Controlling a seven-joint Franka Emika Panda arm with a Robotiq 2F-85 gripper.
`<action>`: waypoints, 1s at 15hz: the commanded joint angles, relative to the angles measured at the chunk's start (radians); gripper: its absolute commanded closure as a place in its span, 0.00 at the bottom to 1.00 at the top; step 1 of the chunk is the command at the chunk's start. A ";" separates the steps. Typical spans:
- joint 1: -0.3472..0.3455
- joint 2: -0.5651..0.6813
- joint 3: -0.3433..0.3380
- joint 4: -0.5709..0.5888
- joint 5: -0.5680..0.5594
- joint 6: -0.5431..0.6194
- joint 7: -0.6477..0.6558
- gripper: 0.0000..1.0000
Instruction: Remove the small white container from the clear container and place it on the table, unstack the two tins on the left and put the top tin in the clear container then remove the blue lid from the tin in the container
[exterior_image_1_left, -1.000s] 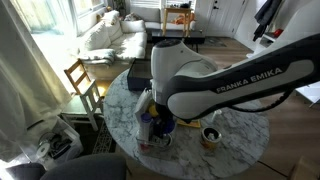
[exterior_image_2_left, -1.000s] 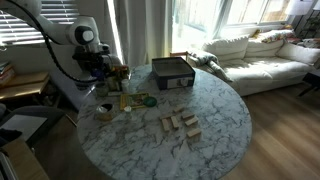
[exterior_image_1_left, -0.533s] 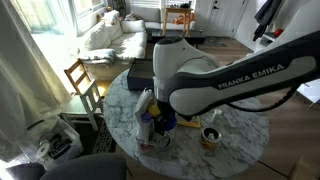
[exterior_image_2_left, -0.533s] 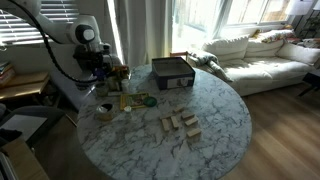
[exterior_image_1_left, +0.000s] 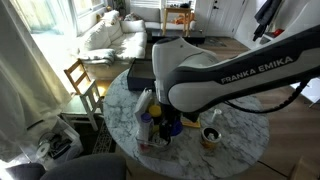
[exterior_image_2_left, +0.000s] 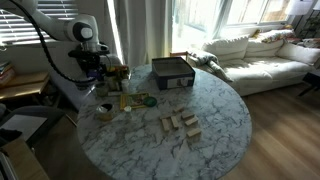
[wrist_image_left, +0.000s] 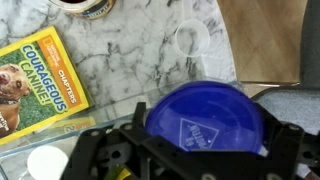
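In the wrist view the round dark blue lid (wrist_image_left: 205, 120) fills the space between my gripper's (wrist_image_left: 190, 150) two black fingers, which stand wide on either side of it; the gripper is open. The lid hides the top tin beneath it and most of the clear container, whose edge shows at the lower left. A lidless gold tin (wrist_image_left: 85, 8) stands at the top edge on the marbled table (wrist_image_left: 130, 50). It also shows in both exterior views (exterior_image_1_left: 210, 135) (exterior_image_2_left: 104, 110). A small white round container (wrist_image_left: 48, 162) sits at the lower left. The blue lid (exterior_image_1_left: 172, 127) shows under the arm.
A yellow book (wrist_image_left: 40, 85) lies left of the gripper, and a small clear ring (wrist_image_left: 190, 40) rests on the marble. A dark rectangular box (exterior_image_2_left: 172, 72) stands at the back and wooden blocks (exterior_image_2_left: 180, 125) lie mid-table. The table edge (wrist_image_left: 235, 60) is close.
The arm has shifted only slightly over the blue lid. The jaws stay just as wide.
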 joint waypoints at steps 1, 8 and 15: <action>0.017 -0.037 -0.001 -0.023 -0.046 -0.051 -0.001 0.00; 0.014 -0.074 -0.003 -0.059 -0.029 0.093 0.054 0.00; -0.069 -0.237 -0.028 -0.144 0.026 0.039 -0.010 0.00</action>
